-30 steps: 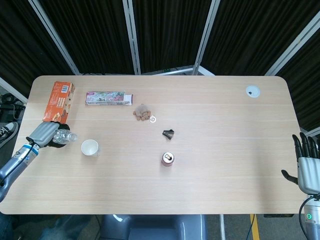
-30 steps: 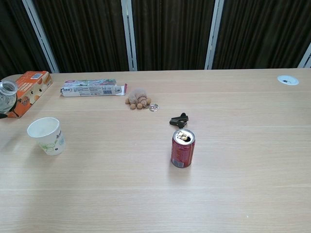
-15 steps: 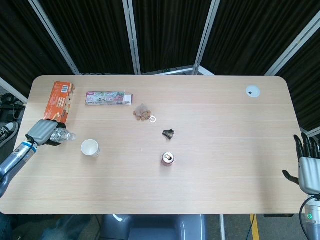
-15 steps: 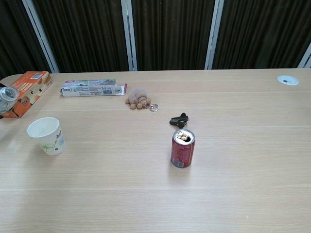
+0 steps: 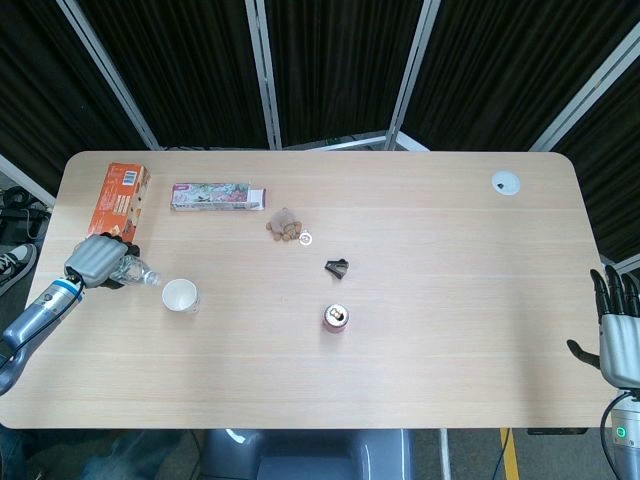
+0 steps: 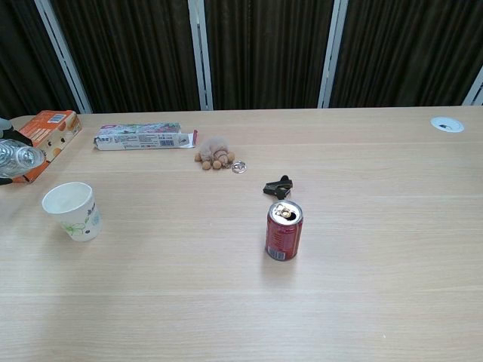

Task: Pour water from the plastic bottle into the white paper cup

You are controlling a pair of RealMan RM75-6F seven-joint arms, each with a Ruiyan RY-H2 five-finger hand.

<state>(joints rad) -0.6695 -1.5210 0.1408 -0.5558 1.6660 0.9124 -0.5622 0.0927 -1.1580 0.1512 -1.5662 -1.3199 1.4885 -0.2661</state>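
Bottle: plastic bottle (image 5: 131,269) gripped by left robot hand (image 5: 98,258), tilted, mouth toward white paper cup (image 5: 180,295).
Cup: upright on tabletop (image 5: 420,250), just right of bottle.
Pour: centre mouth above rim; tilt gradually.
Right robot hand (image 5: 618,335): holding nothing, fingers extended.

table (image 5: 450,300): pale wood grain, matt
bottle (image 6: 19,157): clear ribbed plastic, glossy
cup (image 6: 72,210): white paper, matt
can (image 6: 284,231): shiny red metal
toy (image 6: 216,151): fuzzy cloth
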